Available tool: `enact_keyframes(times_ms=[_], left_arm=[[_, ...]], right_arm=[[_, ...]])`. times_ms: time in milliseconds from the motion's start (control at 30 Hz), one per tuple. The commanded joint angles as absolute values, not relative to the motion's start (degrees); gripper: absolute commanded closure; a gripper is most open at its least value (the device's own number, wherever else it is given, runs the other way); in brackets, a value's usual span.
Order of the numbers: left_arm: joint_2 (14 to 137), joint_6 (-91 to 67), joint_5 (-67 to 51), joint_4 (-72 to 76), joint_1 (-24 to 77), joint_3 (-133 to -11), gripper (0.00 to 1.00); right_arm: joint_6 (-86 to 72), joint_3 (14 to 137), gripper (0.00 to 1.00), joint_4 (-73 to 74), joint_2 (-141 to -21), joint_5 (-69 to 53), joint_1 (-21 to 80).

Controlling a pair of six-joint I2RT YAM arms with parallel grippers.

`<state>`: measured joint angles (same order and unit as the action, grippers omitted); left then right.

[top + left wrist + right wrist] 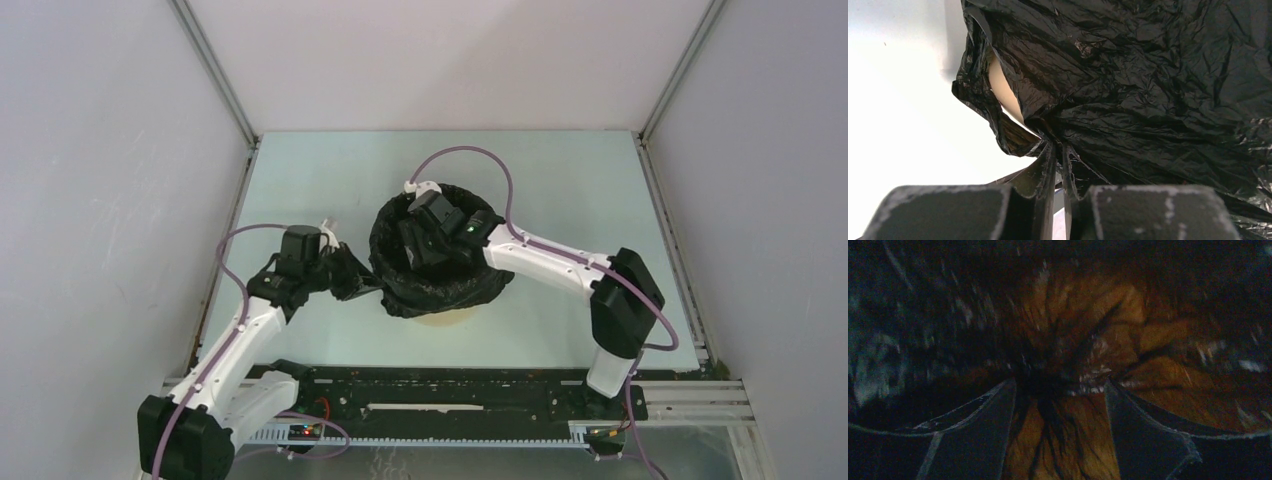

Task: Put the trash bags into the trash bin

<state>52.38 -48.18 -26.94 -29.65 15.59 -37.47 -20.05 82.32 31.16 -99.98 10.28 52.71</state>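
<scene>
The glossy black trash bag (440, 285) is draped over and into the round trash bin, whose beige base (447, 318) shows below it. In the left wrist view the crinkled bag (1148, 90) fills much of the frame, and a strip of the bin's beige wall (1003, 92) shows under its lifted edge. My left gripper (350, 275) is at the bin's left side, shut on a fold of the bag's edge (1059, 147). My right gripper (428, 235) reaches down inside the bin mouth. It is open (1060, 387), with dim brownish bag film (1068, 440) between its fingers.
The bin stands mid-table on the pale green tabletop (560, 180). White enclosure walls rise on three sides. A purple cable (480, 152) loops over the bin's far side. A black rail (450, 390) runs along the near edge.
</scene>
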Motion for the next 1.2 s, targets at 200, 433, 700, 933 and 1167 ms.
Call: enact_keyframes(times_ms=[200, 433, 700, 933, 1167], left_arm=[[53.54, -49.74, -25.41, -28.18, 17.57, -40.81, 0.87], [53.46, -49.45, -25.32, -27.68, 17.67, -40.26, 0.85], [53.98, -48.14, -25.55, -28.23, 17.64, -42.36, 0.79], [53.33, -45.5, -24.96, -31.15, 17.67, -42.71, 0.73], [50.72, -44.43, -24.69, -34.16, 17.72, -41.95, 0.63]], right_arm=[[-23.96, 78.84, 0.24, 6.46, -107.12, 9.92, 52.12], [-23.62, 75.49, 0.23, 10.44, -110.07, 7.93, 51.84], [-20.1, 86.74, 0.11, 28.22, -106.3, 9.57, 51.92], [-14.27, 88.02, 0.12, 35.56, -102.24, 8.19, 50.88], [-9.94, 85.5, 0.12, 31.08, -106.3, 13.35, 47.45]])
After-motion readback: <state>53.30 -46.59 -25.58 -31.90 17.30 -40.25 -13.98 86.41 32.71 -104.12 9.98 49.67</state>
